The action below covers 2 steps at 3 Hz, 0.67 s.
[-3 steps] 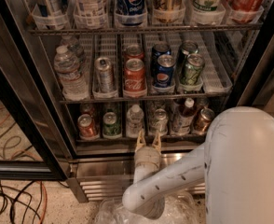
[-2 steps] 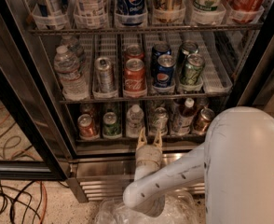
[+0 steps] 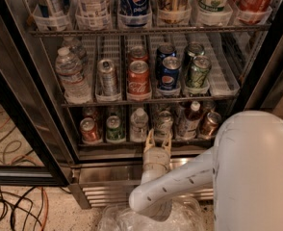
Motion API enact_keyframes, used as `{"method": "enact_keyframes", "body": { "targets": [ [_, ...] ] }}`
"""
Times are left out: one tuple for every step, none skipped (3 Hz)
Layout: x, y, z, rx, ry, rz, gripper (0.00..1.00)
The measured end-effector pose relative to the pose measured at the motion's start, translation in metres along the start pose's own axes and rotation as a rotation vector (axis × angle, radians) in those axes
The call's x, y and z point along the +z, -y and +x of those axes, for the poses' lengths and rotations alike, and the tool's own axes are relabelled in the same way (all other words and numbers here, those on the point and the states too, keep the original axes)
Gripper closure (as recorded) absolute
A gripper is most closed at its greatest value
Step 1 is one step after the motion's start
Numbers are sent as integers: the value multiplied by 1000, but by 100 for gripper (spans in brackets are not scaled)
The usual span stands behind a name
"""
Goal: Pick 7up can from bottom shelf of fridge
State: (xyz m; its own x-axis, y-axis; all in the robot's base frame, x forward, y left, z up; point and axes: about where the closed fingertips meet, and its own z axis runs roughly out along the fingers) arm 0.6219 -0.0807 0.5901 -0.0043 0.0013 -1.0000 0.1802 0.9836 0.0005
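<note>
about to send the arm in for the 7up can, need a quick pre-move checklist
1. Fridge door open, racks exposed: ok.
2. 7up can upright at the front of the bottom shelf: ok.
3. Tool open, fingers spread: ok.
4. Tool lined up with the can: ok, it sits just in front of the can and slightly lower.
5. Room beside the can: cannot tell; the water bottle and the labelled bottle stand close on either side.
6. Can grasped: not ok, the fingers are not yet around it.
</note>
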Motion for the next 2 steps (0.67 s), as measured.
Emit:
{"method": "enact_keyframes", "body": {
  "targets": [
    [0, 0, 0, 0, 0, 0, 47],
    [11, 3, -2, -1, 4, 7, 47]
  ]
}}
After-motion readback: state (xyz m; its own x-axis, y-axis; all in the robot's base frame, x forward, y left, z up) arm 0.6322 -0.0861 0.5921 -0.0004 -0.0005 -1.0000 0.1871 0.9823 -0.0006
